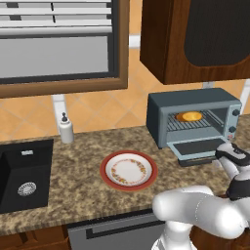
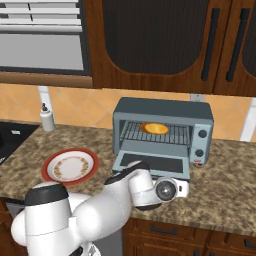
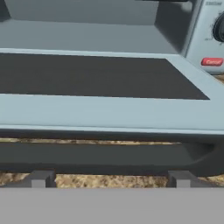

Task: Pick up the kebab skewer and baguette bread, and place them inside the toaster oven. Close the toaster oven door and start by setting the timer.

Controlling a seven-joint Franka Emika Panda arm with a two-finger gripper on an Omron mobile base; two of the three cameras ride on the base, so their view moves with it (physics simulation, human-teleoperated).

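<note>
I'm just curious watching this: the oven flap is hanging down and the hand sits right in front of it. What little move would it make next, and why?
Probably lift up under the bar handle to swing the toaster oven door shut. The baguette bread already lies on the rack, the plate holds no food, and the open hand waits low by the door's front edge.

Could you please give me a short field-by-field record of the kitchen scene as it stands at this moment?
toaster oven: on the counter, under the dark wooden cabinets
door: folded down flat, open
bread: lying on the wire rack inside the oven
plate: red rim, on the counter to the oven's left, no food on it
skewer: cannot make it out
tool: open, low in front of the door's bar handle
soap bottle: by the sink
</note>
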